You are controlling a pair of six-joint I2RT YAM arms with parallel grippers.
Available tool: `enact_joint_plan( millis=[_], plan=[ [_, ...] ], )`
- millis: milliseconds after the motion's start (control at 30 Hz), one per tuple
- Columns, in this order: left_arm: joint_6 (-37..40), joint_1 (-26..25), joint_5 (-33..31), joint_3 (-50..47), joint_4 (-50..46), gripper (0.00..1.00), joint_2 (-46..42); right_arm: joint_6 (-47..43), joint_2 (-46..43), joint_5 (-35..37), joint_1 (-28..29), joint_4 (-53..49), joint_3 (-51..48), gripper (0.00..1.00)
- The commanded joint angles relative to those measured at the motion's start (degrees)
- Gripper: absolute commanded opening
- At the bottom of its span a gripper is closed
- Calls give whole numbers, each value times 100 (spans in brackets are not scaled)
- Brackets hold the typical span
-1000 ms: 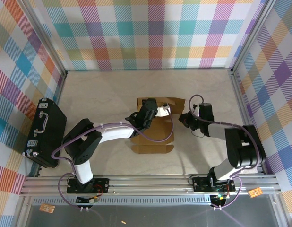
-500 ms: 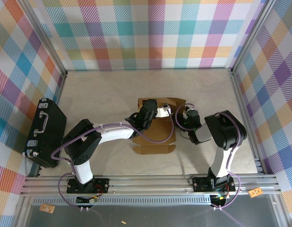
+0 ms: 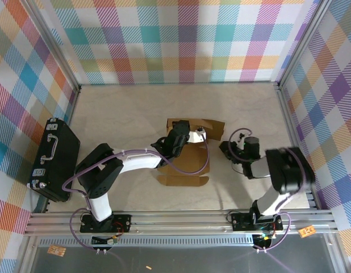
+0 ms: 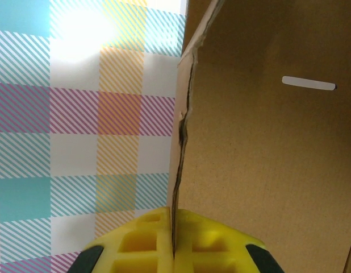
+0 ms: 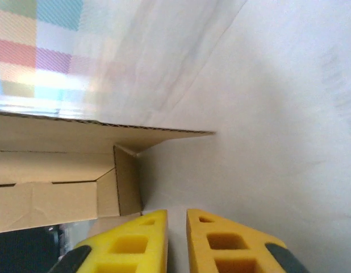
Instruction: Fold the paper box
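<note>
left gripper (image 4: 172, 227): clamps paper box (image 4: 266, 165) | right gripper (image 5: 176, 222): slightly parted

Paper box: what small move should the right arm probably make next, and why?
Probably ease the right fingers toward the side flap and push it inward: the left fingers clamp a panel of the paper box upright, while the right ones sit empty beside it.

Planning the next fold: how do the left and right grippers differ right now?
The left gripper is clamped on a raised edge of the paper box; the right gripper holds nothing. Left jaws are shut on cardboard; right jaws stand slightly apart over the table beside the box. Both have yellow pads.
</note>
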Motion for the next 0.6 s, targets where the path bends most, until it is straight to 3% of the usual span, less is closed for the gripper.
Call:
enact_joint_plan(
  millis=[0, 67, 133, 200, 367, 433, 567],
  plan=[
    [45, -73, 213, 0, -159, 0, 237, -1230, -1672, -127, -118, -3413, 540, 21],
    [84, -90, 248, 20, -205, 0, 256, -1469, -2546, -29, -476, -4270, 989, 23],
    [132, -111, 248, 24, -213, 0, 267, -1516, -2713, -134, -936, -4318, 1431, 25],
    [181, -126, 261, 13, -216, 0, 256, -1544, -2015, -407, -1219, -4134, 2077, 26],
    [202, -134, 253, -7, -223, 0, 288, -610, 826, -2491, -1189, -1970, 3502, 31],
    [223, -131, 227, -47, -155, 0, 325, -660, 1472, -2721, -1057, -2000, 4006, 30],
    [222, -131, 178, -100, -40, 0, 428, -1563, 2065, -2965, -624, -3192, 4579, 33]
  ],
)
